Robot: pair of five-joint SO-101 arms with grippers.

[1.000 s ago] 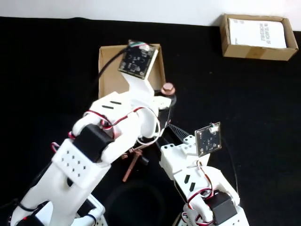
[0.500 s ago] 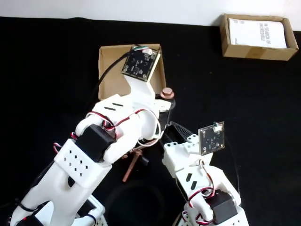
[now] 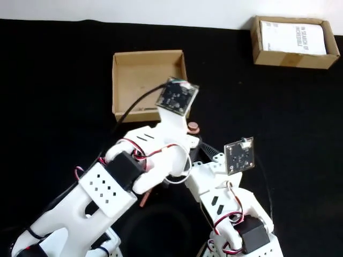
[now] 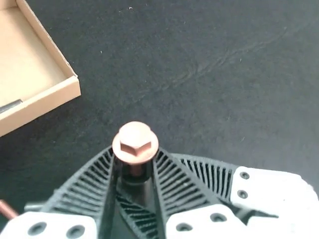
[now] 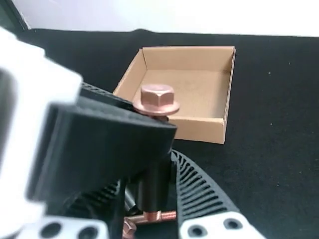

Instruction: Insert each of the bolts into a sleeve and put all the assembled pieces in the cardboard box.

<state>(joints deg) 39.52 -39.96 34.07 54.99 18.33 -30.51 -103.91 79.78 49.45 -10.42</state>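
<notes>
Since left gripper pinches copper hex-head bolt seated in black sleeve, best carried upright, clearing near wall of brown cardboard box before release.

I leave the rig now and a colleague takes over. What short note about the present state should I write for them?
Left gripper: shut on a bolt just under its head, held upright beside the cardboard box, not over it.
Right gripper: close beside that bolt.
A black sleeve appears to sit around the bolt's shank, so this piece looks assembled.
Done: nothing seen in the box.
Left: put this piece in the box; another bolt lies on the table.
</notes>
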